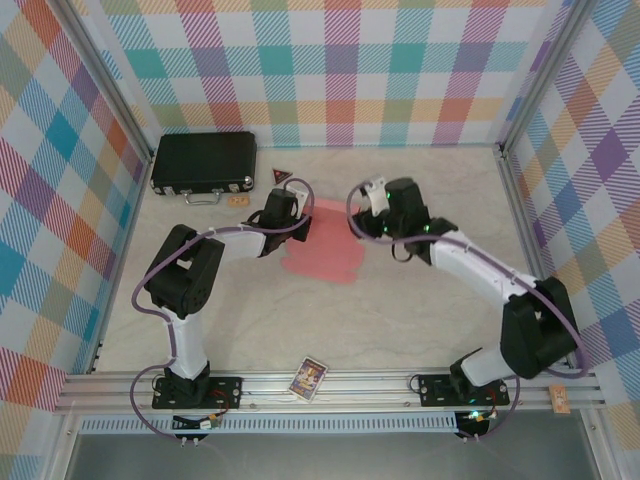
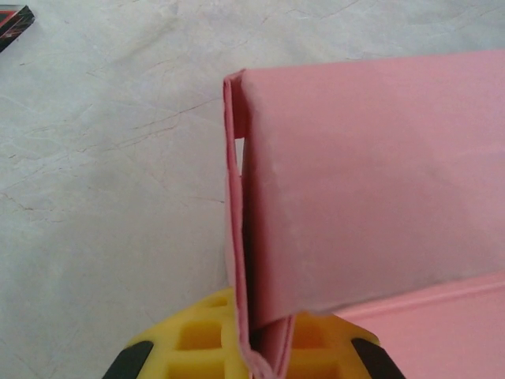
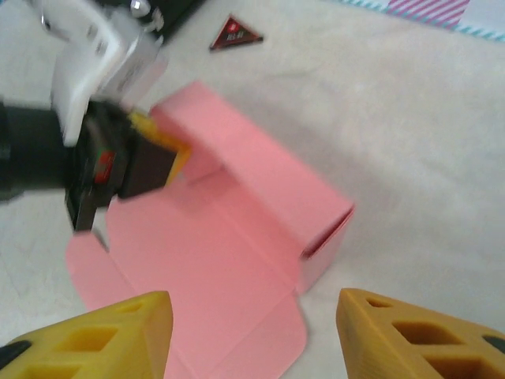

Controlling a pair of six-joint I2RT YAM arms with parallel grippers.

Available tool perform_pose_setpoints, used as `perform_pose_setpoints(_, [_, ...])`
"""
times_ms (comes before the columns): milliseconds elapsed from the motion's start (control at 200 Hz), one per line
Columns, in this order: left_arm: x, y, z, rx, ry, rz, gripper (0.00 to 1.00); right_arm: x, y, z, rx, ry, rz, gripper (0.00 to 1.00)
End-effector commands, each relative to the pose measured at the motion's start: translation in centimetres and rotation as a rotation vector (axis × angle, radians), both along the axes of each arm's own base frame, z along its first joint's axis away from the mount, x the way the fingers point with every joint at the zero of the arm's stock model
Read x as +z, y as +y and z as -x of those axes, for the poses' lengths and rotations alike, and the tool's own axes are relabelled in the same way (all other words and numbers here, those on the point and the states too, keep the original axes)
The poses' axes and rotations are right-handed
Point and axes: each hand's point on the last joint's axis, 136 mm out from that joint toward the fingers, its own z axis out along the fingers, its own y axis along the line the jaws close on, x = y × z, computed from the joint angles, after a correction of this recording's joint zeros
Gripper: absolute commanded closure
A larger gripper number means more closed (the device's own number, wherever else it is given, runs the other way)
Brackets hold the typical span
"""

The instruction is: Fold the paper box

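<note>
The paper box (image 1: 328,250) is a pink card lying partly folded on the table's middle. One long section stands up as a hollow sleeve (image 3: 260,170), and flat flaps (image 3: 205,268) spread in front of it. My left gripper (image 2: 264,357) is shut on the doubled pink edge at the sleeve's left end, with the card pinched between its yellow fingers (image 2: 193,339). From above, the left gripper (image 1: 300,213) sits at the box's left side. My right gripper (image 3: 252,339) is open and holds nothing. It hovers over the flat flap near the sleeve's right end. In the top view the right gripper (image 1: 360,218) is at the box's right edge.
A black case (image 1: 203,163) with metal latches lies at the back left. A dark triangular card (image 1: 279,176) and a small tan tag (image 1: 238,201) lie near it. A picture card (image 1: 309,378) rests on the front rail. Checked walls enclose the table.
</note>
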Motion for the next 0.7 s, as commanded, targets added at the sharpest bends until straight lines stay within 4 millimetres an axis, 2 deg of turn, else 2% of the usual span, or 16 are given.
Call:
perform_pose_setpoints(0, [-3.4, -0.6, 2.0, -0.063, 0.104, -0.039, 0.98, -0.3, 0.9, -1.9, 0.099, 0.088, -0.017, 0.43])
perform_pose_setpoints(50, [-3.5, -0.7, 2.0, -0.068, 0.105, -0.035, 0.97, -0.7, 1.4, -3.5, 0.115, 0.122, -0.012, 0.44])
perform_pose_setpoints(140, [-3.7, -0.8, 2.0, -0.074, 0.109, -0.032, 0.96, -1.7, 2.7, -5.2, 0.181, 0.158, 0.006, 0.44])
perform_pose_setpoints(250, [-4.0, -0.7, 2.0, -0.074, 0.117, -0.025, 0.95, -3.9, 3.9, -6.4, 0.229, 0.242, 0.018, 0.44])
perform_pose_setpoints(350, [-4.5, -0.6, 2.0, -0.067, 0.129, -0.020, 0.93, -5.3, 4.9, -6.7, 0.258, 0.297, -0.002, 0.45])
perform_pose_setpoints(510, [-4.8, -0.3, 1.7, -0.047, 0.135, -0.012, 0.86, -6.2, 5.2, -6.8, 0.249, 0.331, -0.023, 0.45])
perform_pose_setpoints(695, [-5.5, 0.3, 1.4, -0.001, 0.151, -0.018, 0.83, -7.3, 5.2, -6.4, 0.242, 0.372, -0.026, 0.45])
